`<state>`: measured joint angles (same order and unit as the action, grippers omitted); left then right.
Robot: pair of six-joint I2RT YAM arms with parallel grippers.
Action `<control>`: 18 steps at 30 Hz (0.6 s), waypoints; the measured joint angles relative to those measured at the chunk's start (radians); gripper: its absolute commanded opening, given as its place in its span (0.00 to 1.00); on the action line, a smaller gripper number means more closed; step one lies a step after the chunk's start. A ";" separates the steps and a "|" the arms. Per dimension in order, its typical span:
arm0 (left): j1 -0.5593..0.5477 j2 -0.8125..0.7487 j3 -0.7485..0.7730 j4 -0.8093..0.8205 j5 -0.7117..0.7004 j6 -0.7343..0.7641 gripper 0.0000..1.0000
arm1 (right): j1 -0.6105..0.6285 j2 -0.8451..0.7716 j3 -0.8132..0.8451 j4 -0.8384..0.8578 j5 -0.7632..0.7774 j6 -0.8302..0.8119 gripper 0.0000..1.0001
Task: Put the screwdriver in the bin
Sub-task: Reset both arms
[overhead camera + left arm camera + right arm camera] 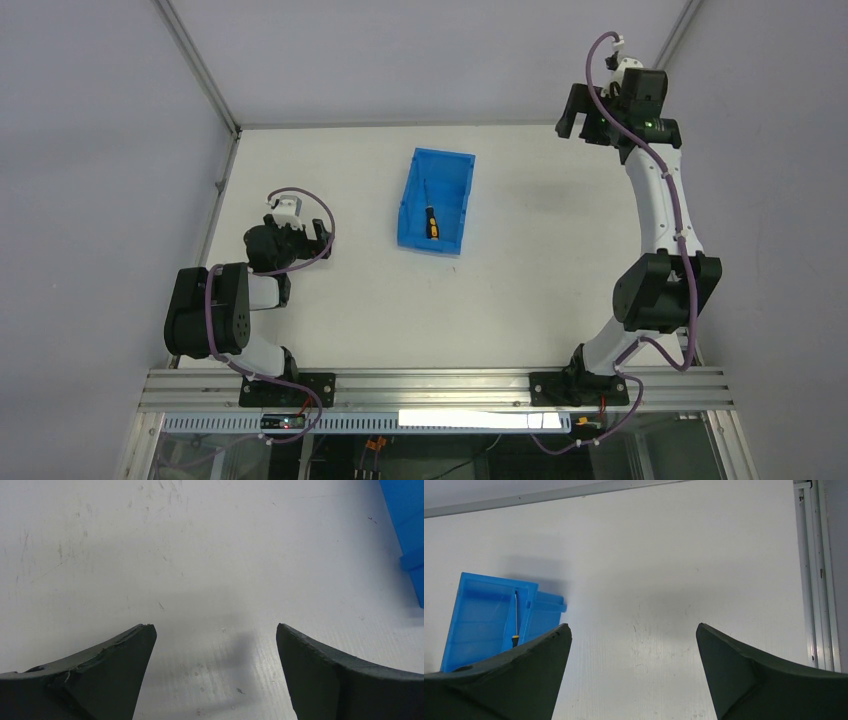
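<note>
The bright blue bin [458, 200] stands on the white table a little back of centre. The screwdriver [431, 222], black and orange-yellow with a thin grey shaft, lies inside it along its length. My right gripper [577, 118] hovers open and empty at the far right of the table, well away from the bin. Its wrist view shows the bin [479, 615] to the left with the screwdriver [515, 617] in it, partly behind my left finger; the right gripper [633, 626] has only bare table between its fingers. My left gripper [322, 235] rests open at the left; the left gripper [216, 626] is empty, with the bin's wall [407, 525] at the right edge.
Aluminium frame rails run along the table's back and left edges [225, 150], and one runs down the right edge [819, 580]. The arm bases sit on the front rail [430, 385]. Grey walls enclose the table.
</note>
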<state>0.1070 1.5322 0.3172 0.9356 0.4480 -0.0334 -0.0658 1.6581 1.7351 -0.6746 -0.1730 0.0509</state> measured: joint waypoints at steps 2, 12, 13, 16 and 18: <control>0.000 0.000 0.000 0.000 0.000 0.000 0.99 | 0.000 0.000 -0.004 0.006 0.000 0.000 0.99; 0.000 0.000 0.000 0.000 0.000 0.000 0.99 | 0.000 0.000 -0.012 0.013 0.001 0.000 0.99; 0.000 0.000 0.000 0.000 0.000 0.000 0.99 | 0.000 0.000 -0.012 0.014 0.002 0.000 0.99; 0.000 0.000 0.000 0.000 0.000 0.000 0.99 | 0.000 0.000 -0.013 0.023 0.003 0.001 0.99; 0.000 0.000 0.000 0.000 0.000 0.000 0.99 | 0.000 0.000 -0.013 0.027 0.004 0.003 0.99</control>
<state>0.1070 1.5322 0.3172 0.9356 0.4480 -0.0334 -0.0654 1.6581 1.7218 -0.6472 -0.1688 0.0540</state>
